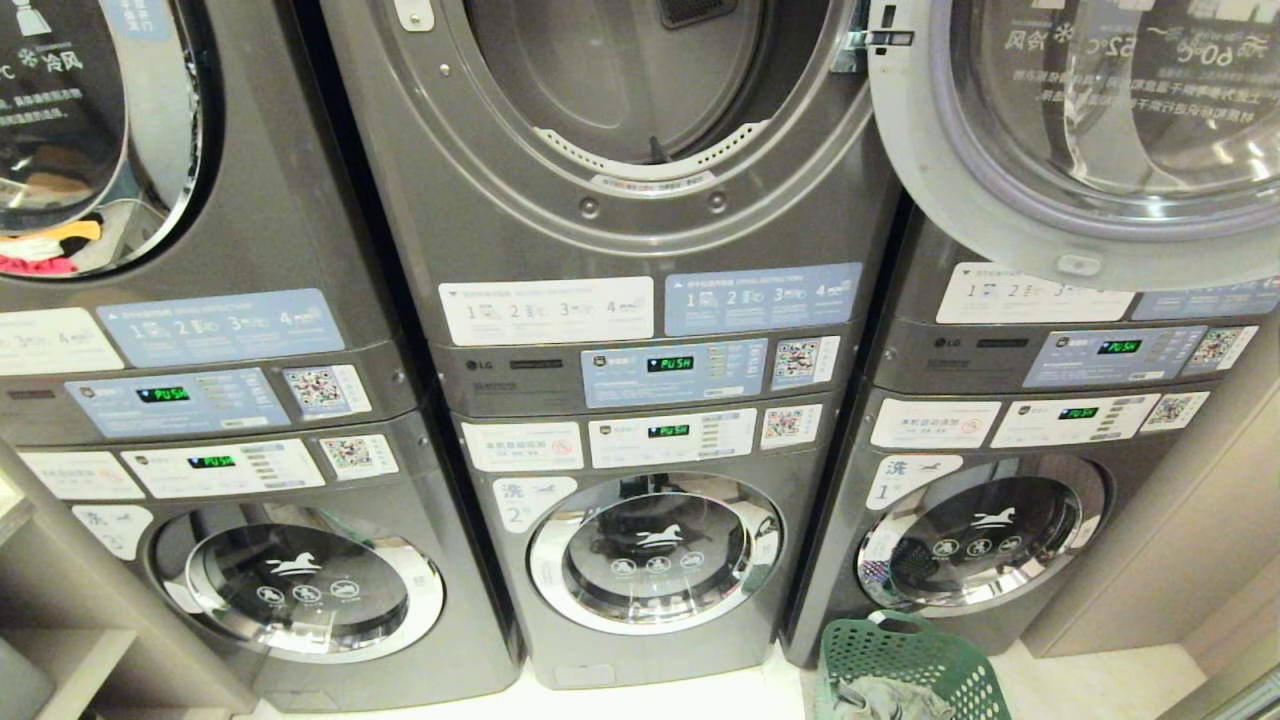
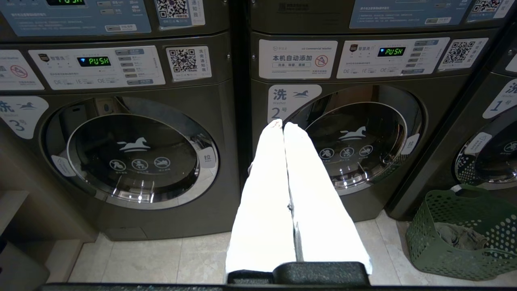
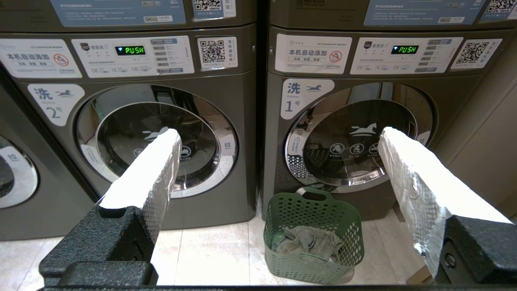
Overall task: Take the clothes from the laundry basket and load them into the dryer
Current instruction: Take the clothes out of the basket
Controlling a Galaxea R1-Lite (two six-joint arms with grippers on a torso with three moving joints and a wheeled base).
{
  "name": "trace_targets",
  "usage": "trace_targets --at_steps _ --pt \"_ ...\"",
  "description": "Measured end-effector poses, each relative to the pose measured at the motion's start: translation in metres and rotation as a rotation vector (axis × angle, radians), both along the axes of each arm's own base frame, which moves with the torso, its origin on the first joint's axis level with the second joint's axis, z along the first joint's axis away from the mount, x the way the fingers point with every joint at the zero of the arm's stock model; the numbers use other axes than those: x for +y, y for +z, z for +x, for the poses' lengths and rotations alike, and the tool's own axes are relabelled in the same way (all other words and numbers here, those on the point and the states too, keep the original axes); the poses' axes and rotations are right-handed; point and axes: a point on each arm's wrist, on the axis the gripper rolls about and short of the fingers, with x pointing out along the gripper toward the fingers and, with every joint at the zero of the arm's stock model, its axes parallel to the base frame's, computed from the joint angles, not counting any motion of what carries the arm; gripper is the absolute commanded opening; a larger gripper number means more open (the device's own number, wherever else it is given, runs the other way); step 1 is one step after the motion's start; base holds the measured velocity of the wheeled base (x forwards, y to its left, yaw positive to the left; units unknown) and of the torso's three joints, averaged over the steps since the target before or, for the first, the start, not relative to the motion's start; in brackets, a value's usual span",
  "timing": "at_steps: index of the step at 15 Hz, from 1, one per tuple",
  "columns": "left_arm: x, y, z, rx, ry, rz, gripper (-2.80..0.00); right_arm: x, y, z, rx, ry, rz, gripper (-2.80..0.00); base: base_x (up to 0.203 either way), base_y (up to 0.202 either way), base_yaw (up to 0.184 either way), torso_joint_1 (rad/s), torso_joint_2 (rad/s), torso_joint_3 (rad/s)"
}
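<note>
Both grippers tilted downward, aimed at the washer fronts, neither holding anything. Left gripper [image 2: 282,125]: white fingers pressed together, in front of washer no. 2 [image 2: 355,145]. Right gripper [image 3: 278,139]: fingers spread wide apart, the green laundry basket [image 3: 313,210] on the floor between them, before washer no. 1 [image 3: 355,141]. Grey clothes [image 3: 307,242] lie crumpled inside it. Middle dryer [image 1: 640,90] above, door [image 1: 1090,130] swung open rightward.
</note>
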Motion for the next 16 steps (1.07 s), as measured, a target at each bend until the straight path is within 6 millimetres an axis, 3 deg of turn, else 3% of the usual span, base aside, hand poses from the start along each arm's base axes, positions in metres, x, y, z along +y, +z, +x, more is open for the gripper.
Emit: trace_targets --at_steps 16 --pt "0.0 -0.0002 0.0 0.002 0.0 0.013 -2.8 0.0 -0.0001 0.0 0.001 0.001 -0.007 0.0 0.0 0.0 0.0 0.0 0.0 0.0"
